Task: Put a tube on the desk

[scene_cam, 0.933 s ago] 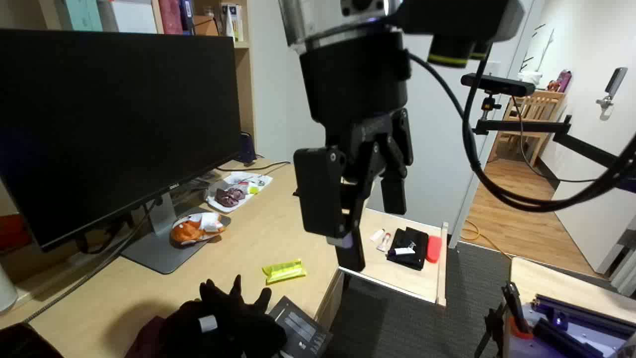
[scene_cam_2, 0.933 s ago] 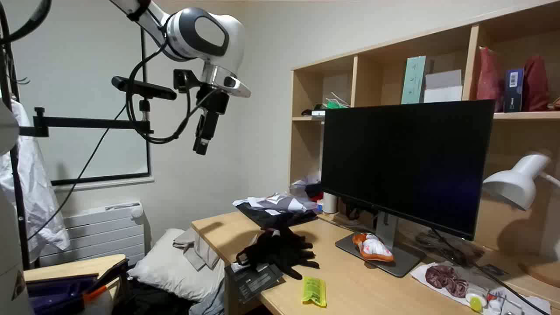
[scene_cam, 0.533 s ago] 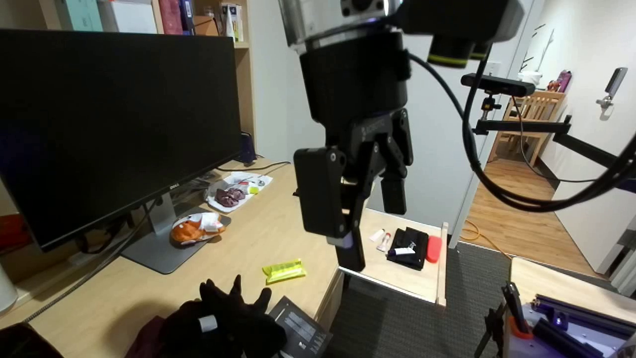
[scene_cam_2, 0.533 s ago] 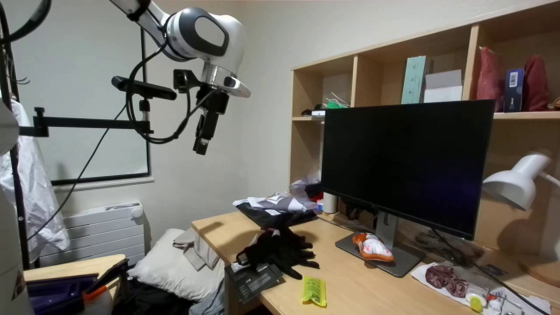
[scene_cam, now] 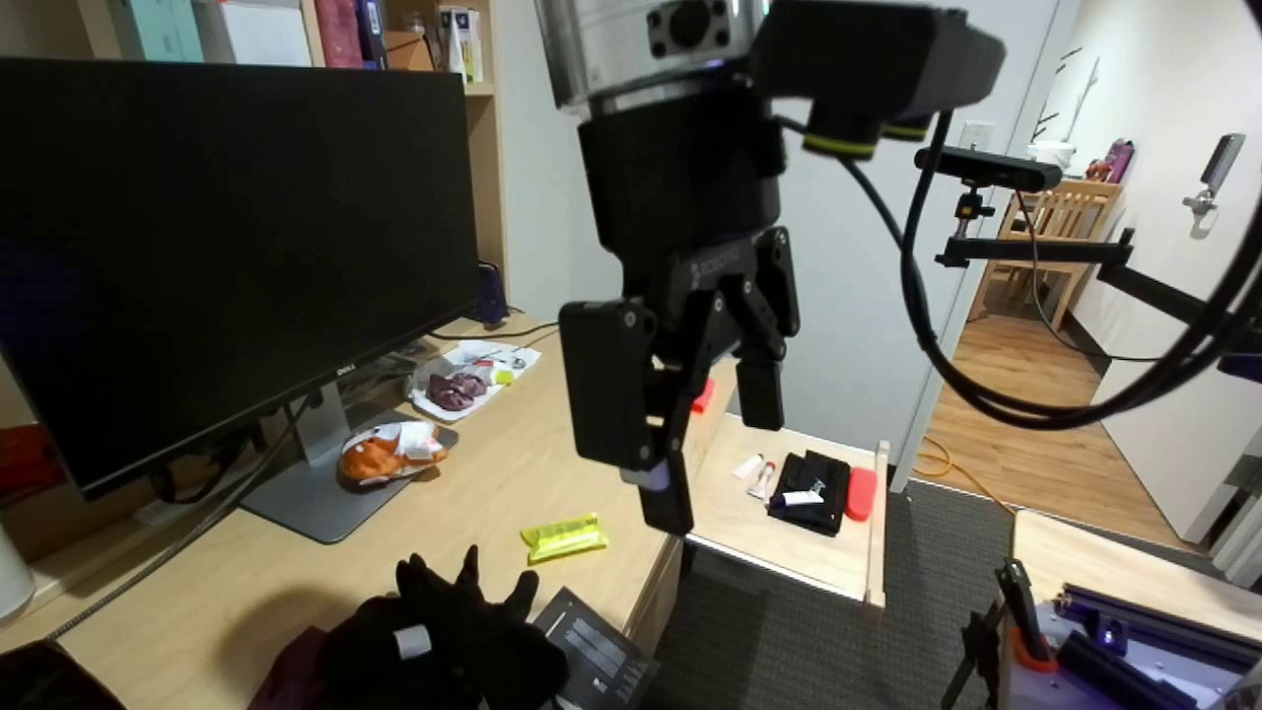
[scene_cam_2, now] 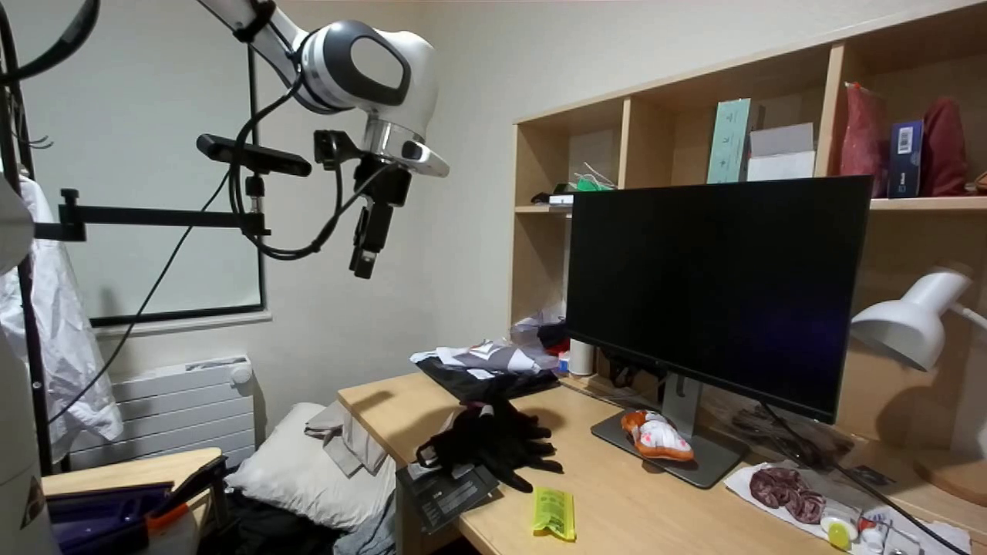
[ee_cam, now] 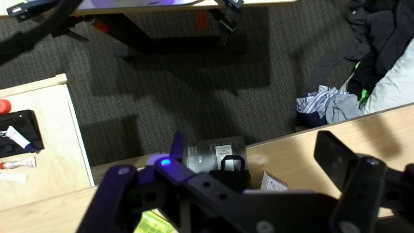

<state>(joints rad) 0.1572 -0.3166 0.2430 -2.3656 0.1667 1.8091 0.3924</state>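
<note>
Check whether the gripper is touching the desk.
Apart: in an exterior view, the gripper hangs in the air, higher than the desk, with the wall plainly showing between them.

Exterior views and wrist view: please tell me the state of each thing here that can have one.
Gripper: open, holding nothing.
Monitor: screen dark.
Desk lamp: head tilted down, no glow visible.
Dark-capped tube: capped, lying on the black pouch.
Red-capped tube: lying on the side table.
Yellow packet: lying on the desk; whether sealed, cannot tell.
</note>
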